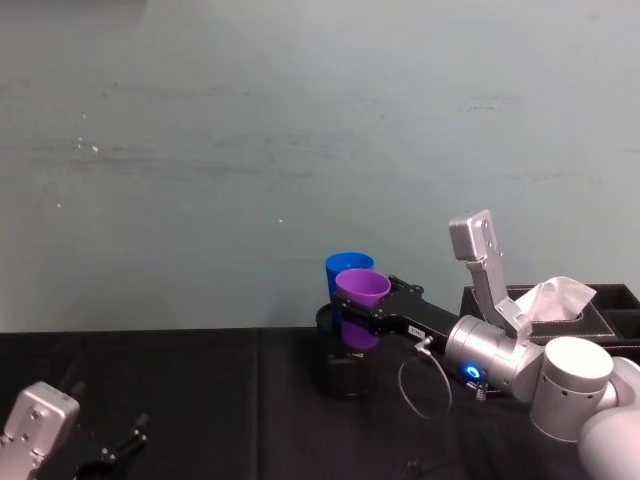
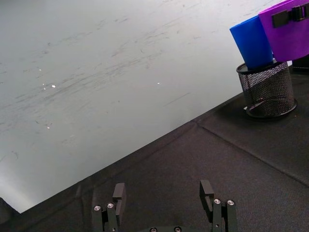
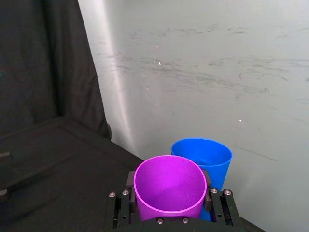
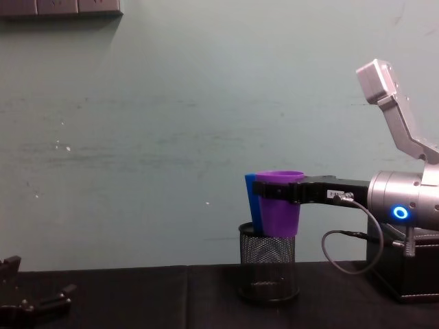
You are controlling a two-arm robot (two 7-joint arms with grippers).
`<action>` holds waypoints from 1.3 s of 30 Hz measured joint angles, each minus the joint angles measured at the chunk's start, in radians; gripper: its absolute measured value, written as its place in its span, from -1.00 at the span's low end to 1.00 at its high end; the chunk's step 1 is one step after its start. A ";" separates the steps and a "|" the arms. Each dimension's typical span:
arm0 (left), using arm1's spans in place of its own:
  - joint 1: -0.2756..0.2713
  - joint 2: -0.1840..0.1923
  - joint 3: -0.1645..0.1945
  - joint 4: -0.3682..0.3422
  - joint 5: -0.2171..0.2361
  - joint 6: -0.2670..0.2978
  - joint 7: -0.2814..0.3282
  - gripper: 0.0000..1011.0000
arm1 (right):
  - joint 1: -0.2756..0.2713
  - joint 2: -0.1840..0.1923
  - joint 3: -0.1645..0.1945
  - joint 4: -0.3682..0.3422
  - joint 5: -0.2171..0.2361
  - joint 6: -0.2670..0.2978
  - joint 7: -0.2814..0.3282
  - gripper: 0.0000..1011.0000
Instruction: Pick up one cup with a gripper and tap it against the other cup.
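Holding step: the purple plastic cup with the rolled rim [image 4: 281, 214] is up in the air, right next to the bright blue plastic cup [image 4: 252, 202]. I think the tap is happening now or is just about to.
Purple cup: it hangs upright over the black wire-mesh pen holder [image 4: 267, 269], with its bottom down near the holder's rim.
Blue cup: it stands on top of the mesh holder and leans a little. It is on the far side of the purple cup.
Touching or not: the two cups are very close, side by side, but I cannot tell if they really touch.
Right gripper [image 4: 278, 190]: its flat black fingers [image 3: 219, 210] are closed on the purple cup, one on each side, just under the rim.
Left gripper [image 2: 163, 193]: it sits low over the black bench [image 1: 200, 400] on the robot's left, well apart from the cups. Its fingers are wide open and hold nothing.
Next move: a small, soft push of the purple cup into the side of the blue cup. A hard push could tip the blue cup or knock the holder over.
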 joint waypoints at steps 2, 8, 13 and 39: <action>0.000 0.000 0.000 0.000 0.000 0.000 0.000 0.98 | 0.000 0.000 0.000 0.000 0.000 0.000 0.000 0.49; 0.000 0.000 0.000 0.000 0.000 0.000 0.000 0.98 | -0.001 0.000 0.000 0.000 0.001 0.000 0.000 0.49; 0.000 0.000 0.000 0.000 0.000 0.000 0.000 0.98 | -0.001 0.000 0.000 0.000 0.001 0.000 0.000 0.49; 0.000 0.000 0.000 0.000 0.000 0.000 0.000 0.98 | -0.001 0.000 0.000 0.000 0.001 0.000 0.000 0.49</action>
